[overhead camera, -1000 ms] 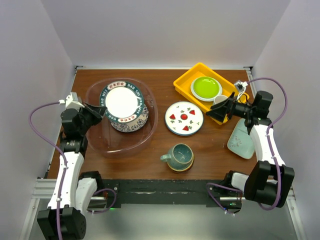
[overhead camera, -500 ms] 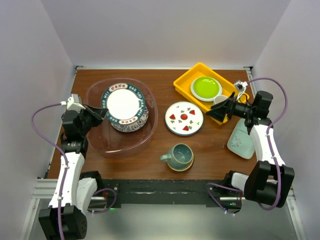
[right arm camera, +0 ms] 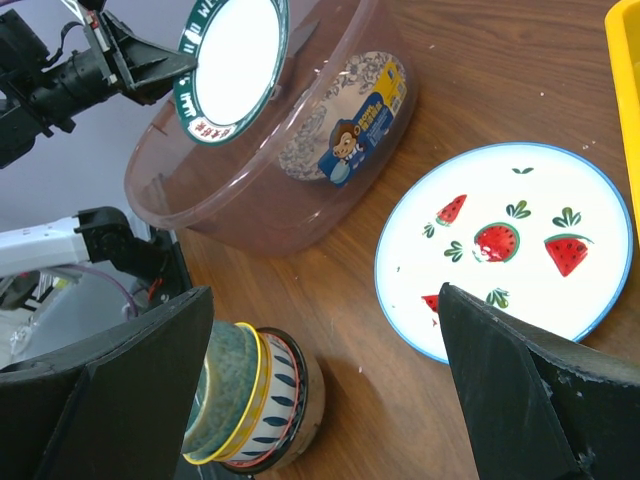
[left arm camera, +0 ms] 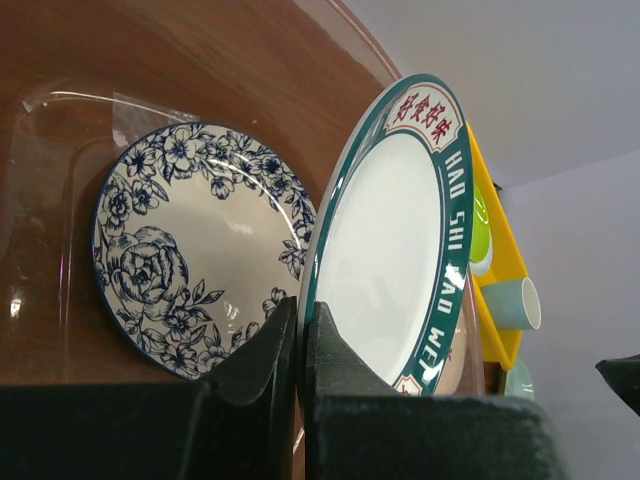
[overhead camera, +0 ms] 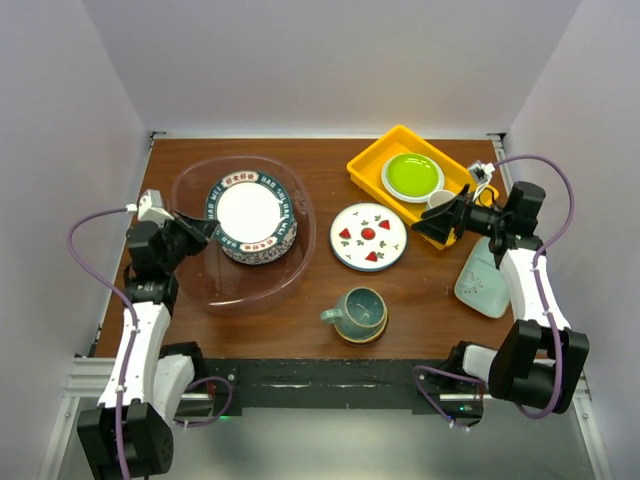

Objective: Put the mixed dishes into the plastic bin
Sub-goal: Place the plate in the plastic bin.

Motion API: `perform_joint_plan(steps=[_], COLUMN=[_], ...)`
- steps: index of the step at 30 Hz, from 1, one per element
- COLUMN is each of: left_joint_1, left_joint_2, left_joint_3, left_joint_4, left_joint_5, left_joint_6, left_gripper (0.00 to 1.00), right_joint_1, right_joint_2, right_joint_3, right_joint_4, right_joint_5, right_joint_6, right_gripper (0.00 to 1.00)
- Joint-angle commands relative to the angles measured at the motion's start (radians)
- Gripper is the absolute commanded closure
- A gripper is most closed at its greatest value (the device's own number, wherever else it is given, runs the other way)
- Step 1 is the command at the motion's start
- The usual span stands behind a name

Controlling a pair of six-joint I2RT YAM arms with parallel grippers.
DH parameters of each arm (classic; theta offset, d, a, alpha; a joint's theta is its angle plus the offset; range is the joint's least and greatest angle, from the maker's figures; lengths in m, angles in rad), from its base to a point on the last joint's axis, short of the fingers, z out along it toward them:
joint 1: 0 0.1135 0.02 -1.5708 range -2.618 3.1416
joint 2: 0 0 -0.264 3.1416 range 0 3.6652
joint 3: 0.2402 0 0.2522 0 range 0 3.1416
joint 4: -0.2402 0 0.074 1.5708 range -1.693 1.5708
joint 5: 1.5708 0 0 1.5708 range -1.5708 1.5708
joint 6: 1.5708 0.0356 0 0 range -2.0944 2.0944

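The dark lettered-rim plate (overhead camera: 250,212) (left arm camera: 390,250) hangs tilted over the plastic bin (overhead camera: 225,285) (left arm camera: 60,100). My left gripper (overhead camera: 205,228) (left arm camera: 300,310) is shut on its near rim. Under it, inside the bin, lies the blue floral plate (overhead camera: 265,252) (left arm camera: 190,250). On the table right of the bin are the white plate with red fruit (overhead camera: 368,237) (right arm camera: 520,230) and the teal mug (overhead camera: 360,312) (right arm camera: 225,400), which is stacked on small bowls. A pale mint dish (overhead camera: 483,280) lies at the right edge. My right gripper (overhead camera: 440,222) (right arm camera: 322,300) hovers open beside the fruit plate, holding nothing.
A yellow tray (overhead camera: 372,150) at the back right holds a lime-green plate (overhead camera: 412,175) and a small white cup (overhead camera: 438,199). Grey walls close in the table on three sides. The arm bases stand at the near edge.
My left gripper has carried the lettered plate a little to the right and lower over the floral plate in the bin. The right arm has not moved.
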Motion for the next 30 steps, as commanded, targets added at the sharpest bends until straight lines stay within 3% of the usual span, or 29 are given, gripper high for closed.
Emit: perform_joint_plan(steps=[1,13,21,30], left_joint_1=[0.009,0.009,-0.069,-0.135], left_joint_2=[0.012,0.184,0.342,0.445], left_joint_3=[0.000,0.092,0.239,0.278], left_joint_4=[0.111,0.041,-0.164,-0.187], left_joint_5=[0.034,0.009,-0.171,-0.265], left_joint_6=[-0.030,0.016,0.057,0.042], left_gripper=[1.00,1.00,1.00,1.00], right_joint_1=[-0.003,-0.003,-0.003,-0.003], right_joint_2=[0.009,0.008,0.008,0.005], right_joint_3=[0.041,0.044,0.045,0.047], right_joint_4=[0.002,-0.002,-0.005,-0.013], right_joint_5=[0.002,0.001,0.002,0.002], right_joint_6=[-0.022,-0.022,-0.027,-0.030], right_gripper=[0.02,0.02,0.02,0.02])
